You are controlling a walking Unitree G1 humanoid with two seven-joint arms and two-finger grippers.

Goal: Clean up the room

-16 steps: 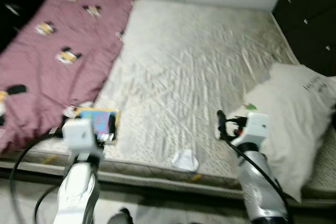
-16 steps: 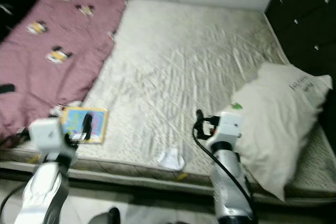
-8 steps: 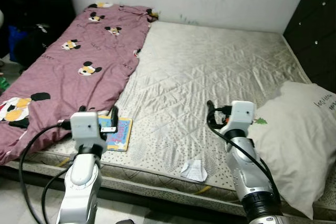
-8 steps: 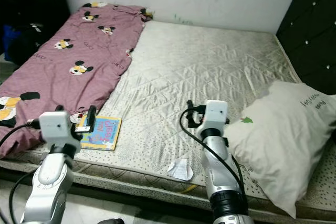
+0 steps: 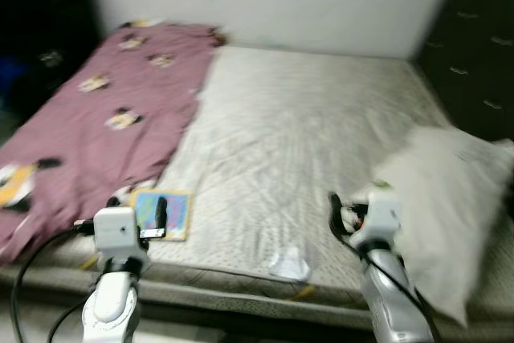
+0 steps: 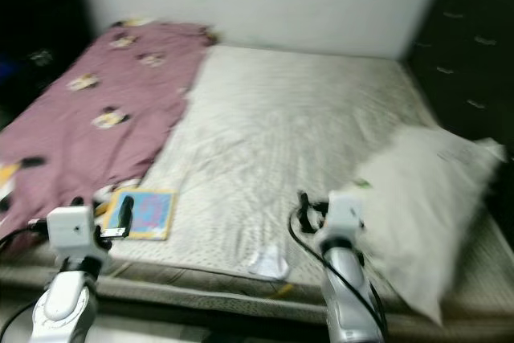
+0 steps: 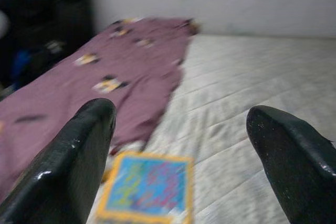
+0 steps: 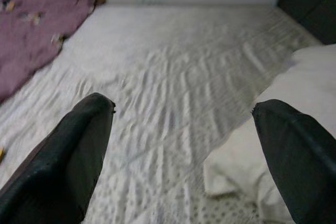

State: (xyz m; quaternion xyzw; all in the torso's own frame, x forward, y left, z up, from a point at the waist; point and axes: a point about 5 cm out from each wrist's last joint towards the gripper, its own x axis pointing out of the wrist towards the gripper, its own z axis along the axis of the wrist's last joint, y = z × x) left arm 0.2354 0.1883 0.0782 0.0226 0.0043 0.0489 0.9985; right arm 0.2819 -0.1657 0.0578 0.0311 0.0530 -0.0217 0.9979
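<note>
Hovering at bed edge [image 5: 241, 283], both claws spread, empty: left claw [image 7: 184, 145] just short of picture book [image 7: 144, 190]; right claw [image 8: 184, 150] beside white pillow [image 8: 294, 129], crumpled paper [image 5: 287, 263] between them.

A mattress [image 5: 313, 134] lay before the robot, its far end against the wall [image 5: 281, 2]. A blanket [image 5: 88, 126] covered its left side. A book [image 5: 163, 213] lay on the mattress near the front edge, just beside the blanket. A crumpled paper [image 5: 287, 263] lay at the front edge, between the arms. A pillow [image 5: 446, 206] lay on the right side.
</note>
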